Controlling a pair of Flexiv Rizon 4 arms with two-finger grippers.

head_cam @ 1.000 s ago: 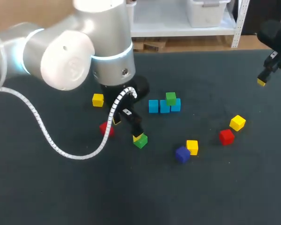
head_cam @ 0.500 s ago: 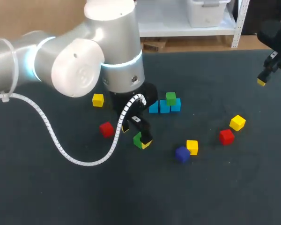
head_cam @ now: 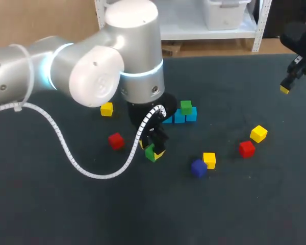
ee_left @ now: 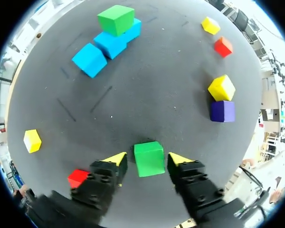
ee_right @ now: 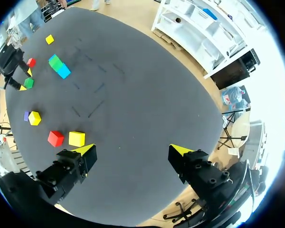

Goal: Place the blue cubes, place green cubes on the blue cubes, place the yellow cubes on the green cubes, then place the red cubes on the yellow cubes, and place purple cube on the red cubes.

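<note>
The left end effector (ee_left: 147, 160), half hidden from above by its arm (head_cam: 92, 76), stands parted astride a green cube (ee_left: 149, 156); the right end effector (ee_right: 130, 152) spreads wide

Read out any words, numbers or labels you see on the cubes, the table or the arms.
None can be read. Every cube, the green cube and blue cubes included, has plain faces; the table and left arm show no print.

Observed: the left arm (head_cam: 92, 76) is built of fat silver-grey cylinders with rounded joint caps and a pale blue glowing ring (head_cam: 143, 72). A white ribbed cable (head_cam: 99, 176) runs alongside. The left tool (ee_left: 147, 159) and right tool (ee_right: 131, 149) have black blocky fingers with yellow wedge tips. The right arm (head_cam: 298, 37) appears black, though it is poorly seen.
</note>
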